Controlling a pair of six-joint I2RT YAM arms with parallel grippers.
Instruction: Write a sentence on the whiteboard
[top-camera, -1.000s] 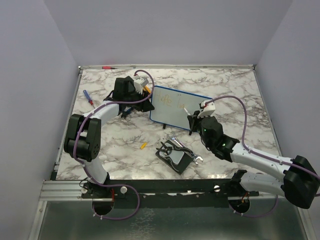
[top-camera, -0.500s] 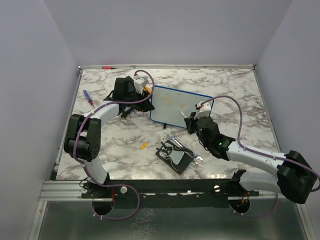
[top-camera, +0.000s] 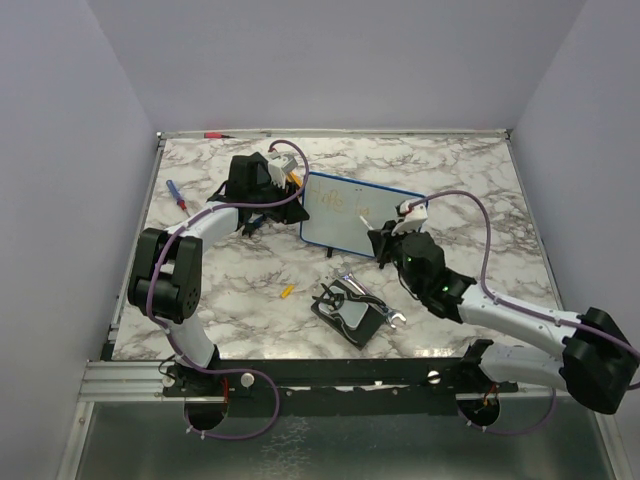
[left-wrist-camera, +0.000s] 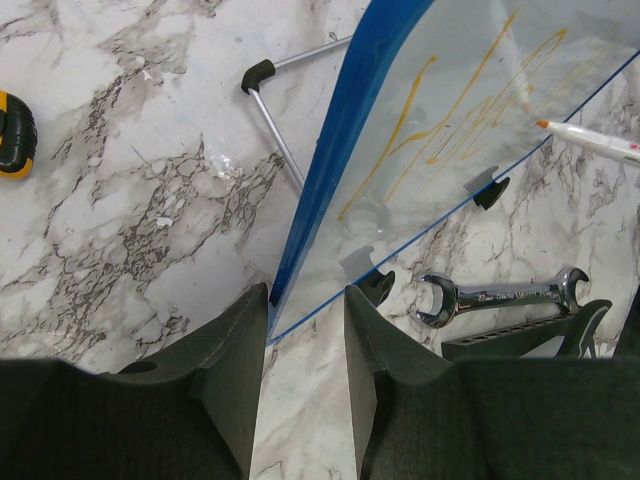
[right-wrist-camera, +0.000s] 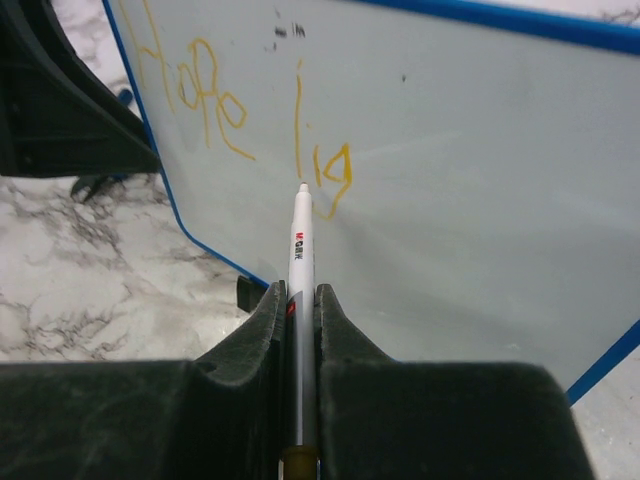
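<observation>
The whiteboard (top-camera: 352, 213) stands tilted up at the table's middle back. Its blue rim (left-wrist-camera: 335, 140) runs into my left gripper (left-wrist-camera: 305, 300), whose jaws are closed on the board's left edge (top-camera: 293, 200). My right gripper (right-wrist-camera: 300, 292) is shut on a white marker (right-wrist-camera: 301, 250) with an orange tip. The tip rests on the board just under the orange-yellow sentence (right-wrist-camera: 205, 100), which reads about "Hope is". In the top view my right gripper (top-camera: 383, 240) is at the board's lower right edge. The marker tip also shows in the left wrist view (left-wrist-camera: 590, 137).
A black pad (top-camera: 350, 318) with a wrench (left-wrist-camera: 497, 295) lies in front of the board. A small yellow piece (top-camera: 287, 291) lies to its left. A blue-and-red screwdriver (top-camera: 176, 194) is at the far left, and a red pen (top-camera: 215, 133) is at the back edge. A thin metal rod (left-wrist-camera: 280, 140) lies left of the board.
My right gripper has shifted slightly along the board's lower right edge with the marker. More orange strokes show on the board. My left gripper has not moved.
</observation>
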